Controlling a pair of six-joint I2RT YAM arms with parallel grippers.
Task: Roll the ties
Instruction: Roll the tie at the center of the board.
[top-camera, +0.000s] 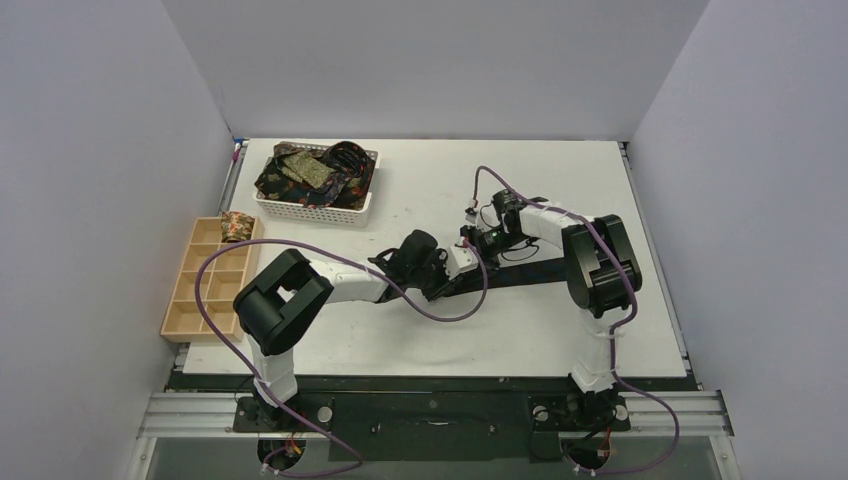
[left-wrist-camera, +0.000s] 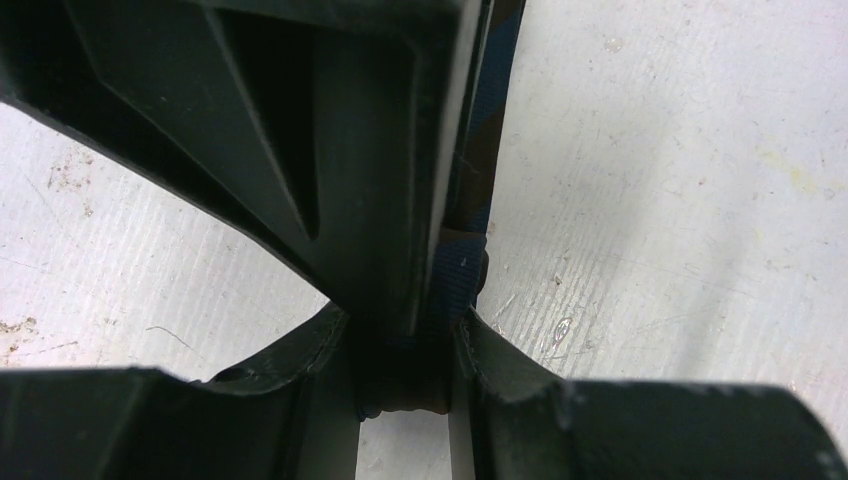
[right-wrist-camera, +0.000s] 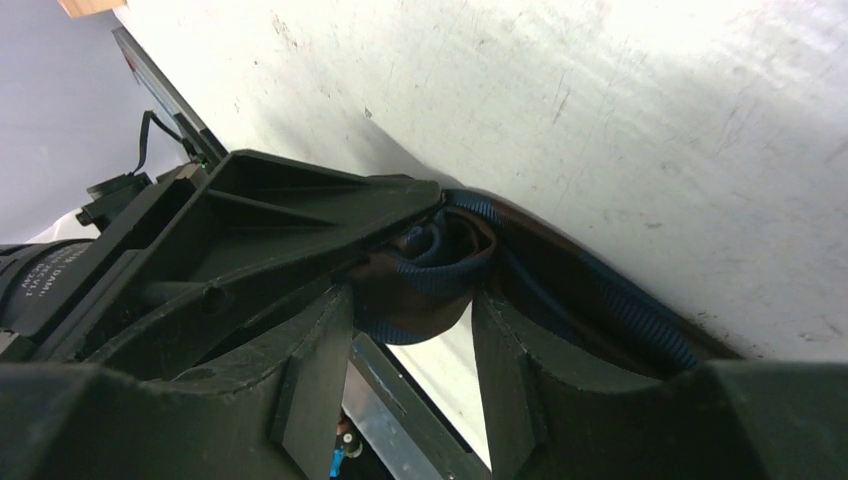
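One brown, blue-striped tie stretched across worktop, left end rolled. Left pincer closed narrow on roll. Right pincer half-spread around same roll, grip unclear. White lettering on left arm illegible.

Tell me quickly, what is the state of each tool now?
Left tool: closed on the tie.
Right tool: around the tie's rolled end; grip cannot be told.
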